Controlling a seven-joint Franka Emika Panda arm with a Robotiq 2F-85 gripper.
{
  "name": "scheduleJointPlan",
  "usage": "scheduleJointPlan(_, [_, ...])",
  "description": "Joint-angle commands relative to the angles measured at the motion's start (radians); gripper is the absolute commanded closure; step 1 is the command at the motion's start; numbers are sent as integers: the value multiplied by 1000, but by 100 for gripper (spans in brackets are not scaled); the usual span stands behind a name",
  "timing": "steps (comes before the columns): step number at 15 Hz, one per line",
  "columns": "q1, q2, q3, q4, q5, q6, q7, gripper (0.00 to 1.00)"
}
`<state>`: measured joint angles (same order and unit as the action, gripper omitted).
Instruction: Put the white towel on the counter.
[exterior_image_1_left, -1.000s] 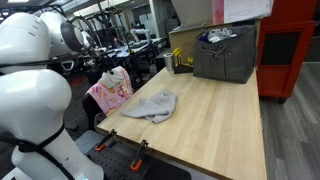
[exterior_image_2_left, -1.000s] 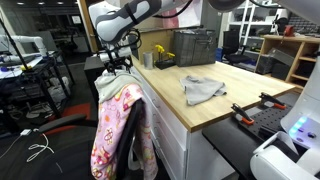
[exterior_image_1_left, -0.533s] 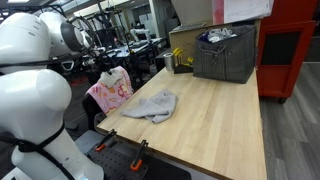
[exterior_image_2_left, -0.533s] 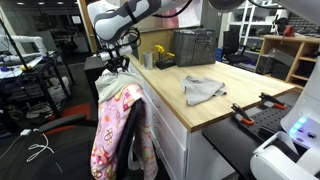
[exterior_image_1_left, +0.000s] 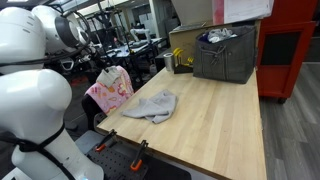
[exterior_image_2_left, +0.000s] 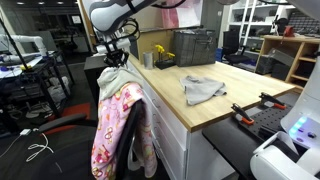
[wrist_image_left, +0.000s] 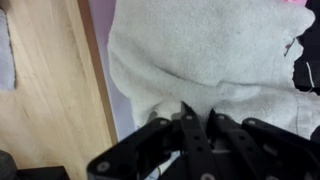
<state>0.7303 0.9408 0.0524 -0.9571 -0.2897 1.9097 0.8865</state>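
In an exterior view, the fingers hang off the left edge of the wooden surface, over a chair draped in a pink floral cloth. The white towel sits directly under them, on top of that cloth and not on the surface. A grey cloth lies crumpled on the wood, off to the side of the fingers, and a dark grey fabric tote stands well beyond it.

In an exterior view from the chair side, the fingers point down at the white towel, which bunches up toward their tips above the pink floral cloth. The grey cloth rests flat on the surface, well apart from them.

In the wrist view, the fingers are drawn close together with a fold of the white towel pinched between them. The surface lies beside them.
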Motion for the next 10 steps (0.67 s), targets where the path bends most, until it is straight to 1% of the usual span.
scheduleJointPlan(1, [2, -192, -9, -198, 7, -35, 104, 97])
scheduleJointPlan(5, [-5, -330, 9, -359, 30, -24, 164, 97])
scheduleJointPlan(8, [-2, -392, 43, -451, 71, -10, 156, 97])
scheduleJointPlan(9, [0, -405, 56, -474, 87, -7, 153, 83])
scheduleJointPlan(10, [2, -413, 69, -496, 95, 1, 146, 96])
